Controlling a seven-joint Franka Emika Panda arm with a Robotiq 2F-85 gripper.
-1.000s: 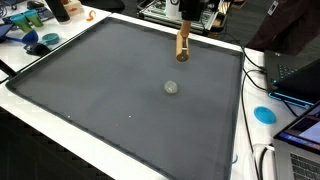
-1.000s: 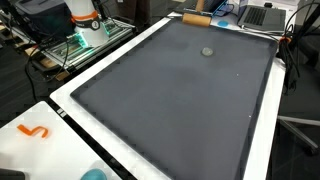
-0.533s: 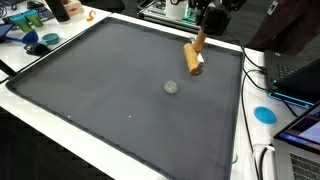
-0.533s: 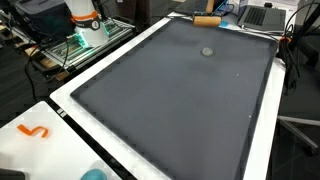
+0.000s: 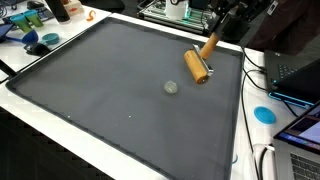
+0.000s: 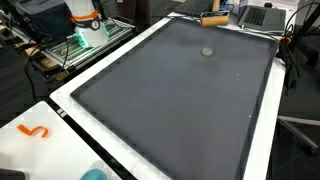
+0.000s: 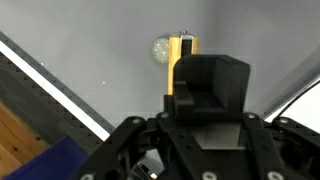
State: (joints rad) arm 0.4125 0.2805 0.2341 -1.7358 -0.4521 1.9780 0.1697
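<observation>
My gripper [image 5: 219, 32] is shut on the handle of a wooden roller-like tool [image 5: 199, 65] and holds it tilted above the far part of a large grey mat [image 5: 110, 90]. The tool's thick head points down toward the mat. The tool also shows in an exterior view [image 6: 213, 19] at the mat's far edge. In the wrist view the tool [image 7: 182, 52] sticks out beyond the black fingers [image 7: 203, 72]. A small pale round object [image 5: 171, 87] lies on the mat a little short of the tool; it also shows in an exterior view [image 6: 207, 51] and in the wrist view [image 7: 160, 47].
The mat [image 6: 180, 100] sits on a white table [image 5: 60, 135]. A blue round lid [image 5: 264, 114] and laptops lie by one side. An orange hook [image 6: 35, 131] lies on the white edge. Blue clutter [image 5: 40, 42] stands at a corner. Equipment racks stand behind.
The tool has swung from hanging upright to a tilt, and the gripper has carried it sideways along the mat's far edge. The small round object has not moved.
</observation>
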